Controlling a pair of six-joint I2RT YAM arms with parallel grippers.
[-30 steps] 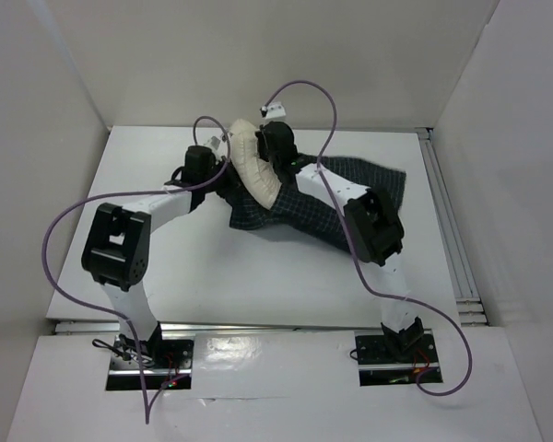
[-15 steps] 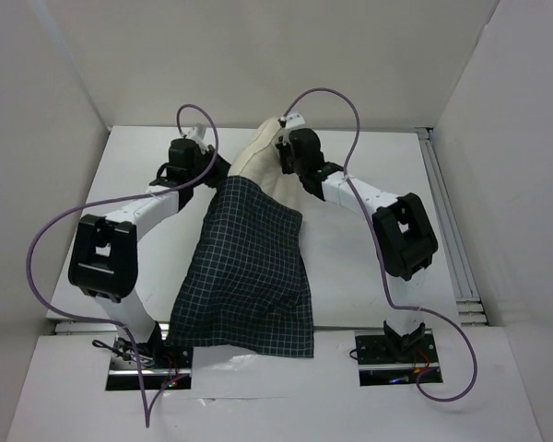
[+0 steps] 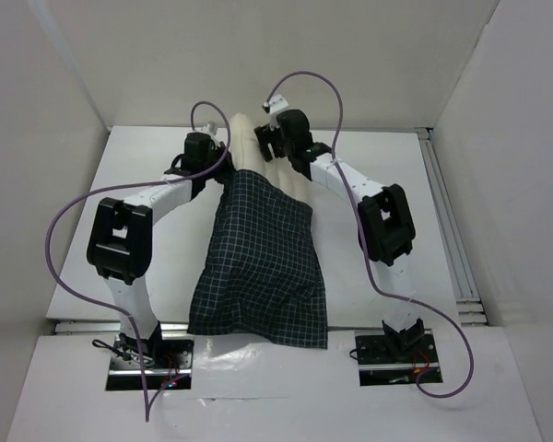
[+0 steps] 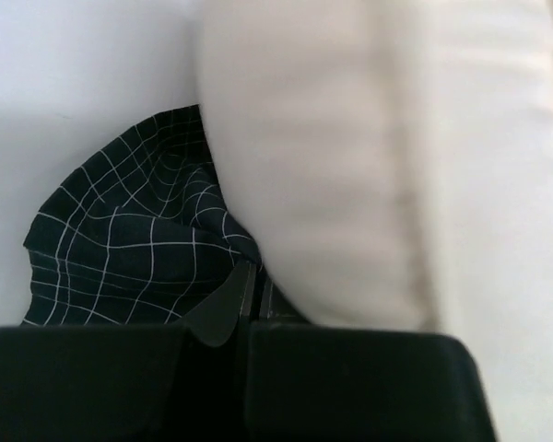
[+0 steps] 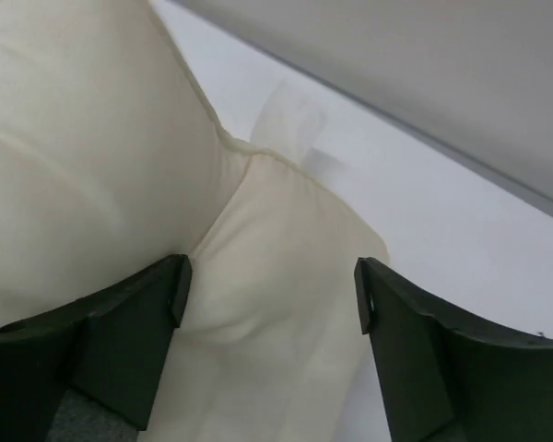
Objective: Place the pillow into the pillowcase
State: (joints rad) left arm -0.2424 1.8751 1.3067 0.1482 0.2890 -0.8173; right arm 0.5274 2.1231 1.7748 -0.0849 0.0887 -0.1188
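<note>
Pillow point(image 3: 244, 138): plump, rectangular, cream fabric with faint quilted ridges. It sits at the middle of the worktop's far edge. Its far end is bare, and its near part is covered by the checked cloth.
Pillowcase point(image 3: 258, 267): limp sleeve of dark navy cloth with a fine white grid check. It runs from the pillow down the centre of the white worktop point(image 3: 147, 267). In the top view its lower hem lies across the near edge, between the two arm bases.
Depth of insertion: cannot tell from these views.
Left gripper point(image 3: 223, 171): at the left side of the pillowcase's far end. In the left wrist view the black fingers point(image 4: 229, 308) are pressed together on a bunched fold of the checked cloth point(image 4: 138, 249). The pillow point(image 4: 378, 166) lies just beside them, on the right of that view.
Right gripper point(image 3: 265, 140): at the pillow's far end, near the far edge. Its fingers point(image 5: 134, 336) are spread wide, one on either side of a seamed corner of the pillow point(image 5: 92, 166). No clamping is visible.
Cables: one purple cable point(image 3: 60, 230) loops off each arm.
</note>
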